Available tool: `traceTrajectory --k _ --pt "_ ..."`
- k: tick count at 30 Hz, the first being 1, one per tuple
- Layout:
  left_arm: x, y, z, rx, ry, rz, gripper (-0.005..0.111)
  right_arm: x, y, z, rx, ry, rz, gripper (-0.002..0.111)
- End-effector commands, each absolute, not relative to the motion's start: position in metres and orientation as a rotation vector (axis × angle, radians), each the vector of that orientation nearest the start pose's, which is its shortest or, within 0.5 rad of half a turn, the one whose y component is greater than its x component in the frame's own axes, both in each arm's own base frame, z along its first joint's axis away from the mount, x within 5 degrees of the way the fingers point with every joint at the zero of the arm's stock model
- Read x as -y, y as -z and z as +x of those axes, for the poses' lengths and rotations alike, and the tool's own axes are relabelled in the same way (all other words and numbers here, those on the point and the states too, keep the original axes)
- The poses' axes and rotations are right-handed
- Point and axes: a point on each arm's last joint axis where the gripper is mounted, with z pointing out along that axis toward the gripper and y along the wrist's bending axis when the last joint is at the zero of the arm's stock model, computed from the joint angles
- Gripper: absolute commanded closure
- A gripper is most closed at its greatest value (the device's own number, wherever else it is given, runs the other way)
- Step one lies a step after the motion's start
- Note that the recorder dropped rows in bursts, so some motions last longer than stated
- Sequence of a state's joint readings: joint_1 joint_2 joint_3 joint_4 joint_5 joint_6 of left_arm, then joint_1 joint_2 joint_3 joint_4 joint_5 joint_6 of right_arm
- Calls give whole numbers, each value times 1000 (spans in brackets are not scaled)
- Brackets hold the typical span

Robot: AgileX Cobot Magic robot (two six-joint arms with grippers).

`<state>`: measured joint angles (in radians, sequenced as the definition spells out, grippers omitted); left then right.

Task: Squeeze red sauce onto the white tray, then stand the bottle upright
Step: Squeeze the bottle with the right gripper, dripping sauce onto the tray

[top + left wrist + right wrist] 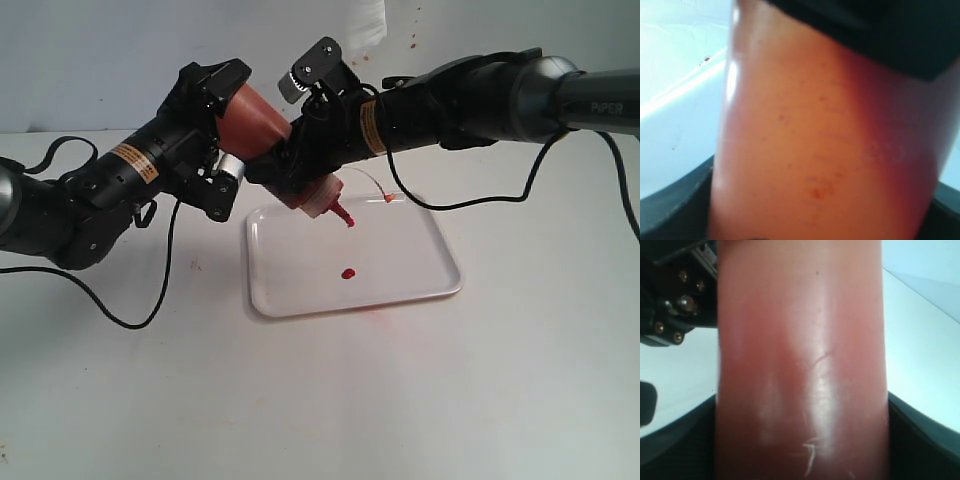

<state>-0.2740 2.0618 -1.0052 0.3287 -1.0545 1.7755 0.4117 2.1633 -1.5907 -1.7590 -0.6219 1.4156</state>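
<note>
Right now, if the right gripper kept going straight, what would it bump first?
The right gripper grips the bottle, which would go along. Beyond that it would probably hit the left gripper, though depth is unclear.

Left arm (pixel 130 165), right arm (pixel 470 95); jaws clamped

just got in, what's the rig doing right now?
Both arms hold the sauce bottle tilted, nozzle down over the white tray. The left gripper clamps the base end, the right gripper the cap end. One blob of red sauce lies on the tray. The bottle is not yet upright.
</note>
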Motion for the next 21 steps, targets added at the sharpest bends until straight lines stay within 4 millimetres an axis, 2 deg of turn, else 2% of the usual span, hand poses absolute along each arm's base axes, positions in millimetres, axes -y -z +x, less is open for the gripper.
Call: traceTrajectory --k 1,2,3,4,6,13,15,18,21 --pt "140 -177 391 -491 -1093 1445 107 -230 -196 434 -1848 -562 -1036 86" --pt "140 -177 391 -491 -1093 1445 107 -230 -196 434 -1848 -562 -1036 60" --pt "140 -177 391 -491 -1093 1445 107 -230 -196 434 -1848 -562 -1036 48" --pt "140 -177 391 -491 -1093 1445 107 -230 -196 434 -1848 -562 -1036 19" --pt "140 -177 391 -491 -1093 1445 107 -230 -196 434 -1843 -560 -1044 3" --pt "140 -177 391 -491 -1093 1445 107 -234 -198 428 -1821 -638 -1088 4" --pt "140 -177 391 -493 -1094 1444 107 -234 -198 428 -1819 -646 -1092 8" --pt "140 -177 391 -493 -1094 1444 107 -234 -198 428 -1819 -646 -1092 33" --pt "140 -177 391 -493 -1094 1444 107 -234 -198 427 -1818 -650 -1095 73"
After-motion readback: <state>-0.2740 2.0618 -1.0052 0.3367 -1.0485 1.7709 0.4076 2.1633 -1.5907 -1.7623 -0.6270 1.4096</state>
